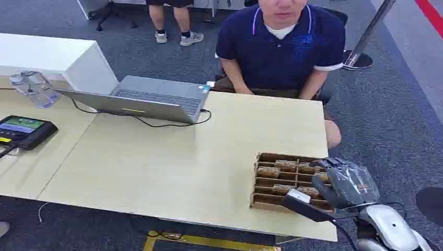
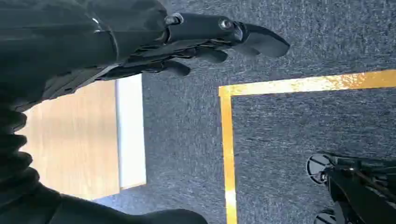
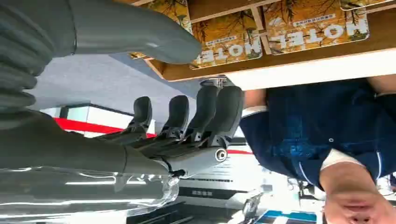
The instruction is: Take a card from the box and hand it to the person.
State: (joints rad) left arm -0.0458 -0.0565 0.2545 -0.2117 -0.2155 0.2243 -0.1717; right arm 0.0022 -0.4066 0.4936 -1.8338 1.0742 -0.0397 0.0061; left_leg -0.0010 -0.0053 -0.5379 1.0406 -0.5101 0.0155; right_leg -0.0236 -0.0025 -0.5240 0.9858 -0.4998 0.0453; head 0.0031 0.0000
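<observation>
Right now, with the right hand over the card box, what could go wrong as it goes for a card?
1. The box sits at the table's near edge; a push from the right hand might slide it off.
2. The cards lie close together in narrow slots, so the open fingers may catch two or miss.
3. The laptop cable trails across the table in front of the laptop.
</observation>
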